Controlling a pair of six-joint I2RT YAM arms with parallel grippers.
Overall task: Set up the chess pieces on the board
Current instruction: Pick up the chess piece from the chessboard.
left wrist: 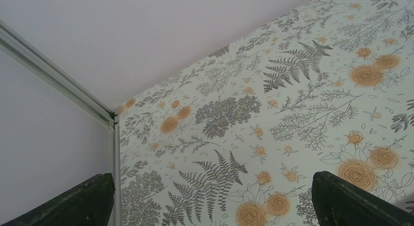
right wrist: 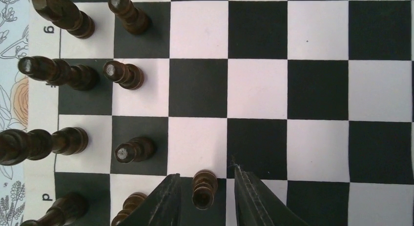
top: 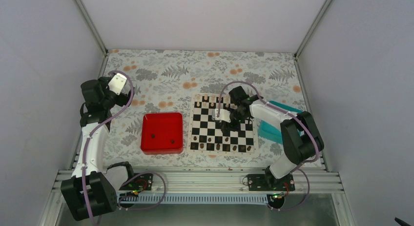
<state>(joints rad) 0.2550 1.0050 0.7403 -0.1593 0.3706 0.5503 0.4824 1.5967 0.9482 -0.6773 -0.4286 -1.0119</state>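
Observation:
The board [top: 238,134] lies right of centre, with dark chess pieces [top: 217,148] along its near edge and light ones along its far edge. My right gripper [top: 225,119] reaches over its middle. In the right wrist view it [right wrist: 205,173] stands open astride one upright dark pawn [right wrist: 204,187], with a gap on each side of the pawn. Several more pieces [right wrist: 123,74] stand in two columns on the board [right wrist: 317,89] to the left. My left gripper [top: 118,82] is raised at the far left. Its fingers [left wrist: 78,201] are wide apart, and the gripper [left wrist: 211,179] holds nothing.
A red square tray [top: 162,116] lies left of the board with two small dark pieces [top: 153,136] inside. A teal tray [top: 267,131] sits under my right arm at the board's right edge. White walls enclose the flowered tabletop [left wrist: 293,89].

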